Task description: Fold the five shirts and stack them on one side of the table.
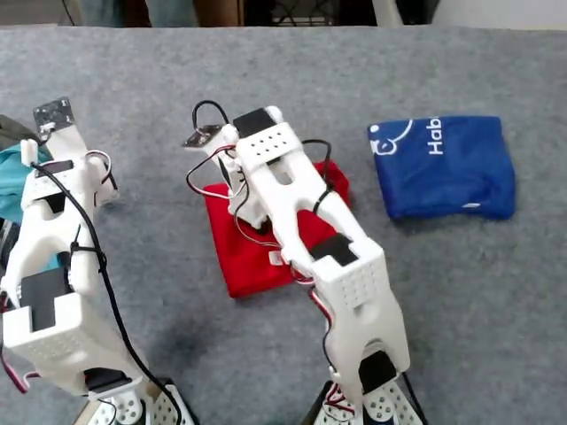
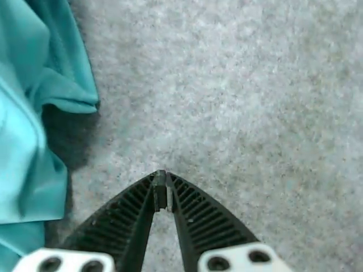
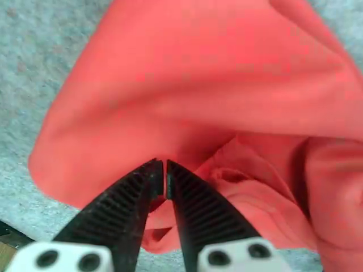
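A red shirt (image 1: 244, 257) lies folded at the table's middle, partly under my right arm. My right gripper (image 1: 237, 195) (image 3: 164, 178) is shut, its tips down against a raised fold of the red shirt (image 3: 187, 85), with no cloth visibly between the fingers. A blue shirt (image 1: 443, 168) lies folded at the right. A teal shirt (image 1: 11, 177) (image 2: 28, 124) lies rumpled at the table's far left edge. My left gripper (image 1: 44, 142) (image 2: 161, 192) is shut and empty over bare grey cloth, just beside the teal shirt.
The grey table cover (image 1: 461, 310) has free room at the front right and along the back. Cables (image 1: 208, 111) loop off the right arm's wrist above the red shirt.
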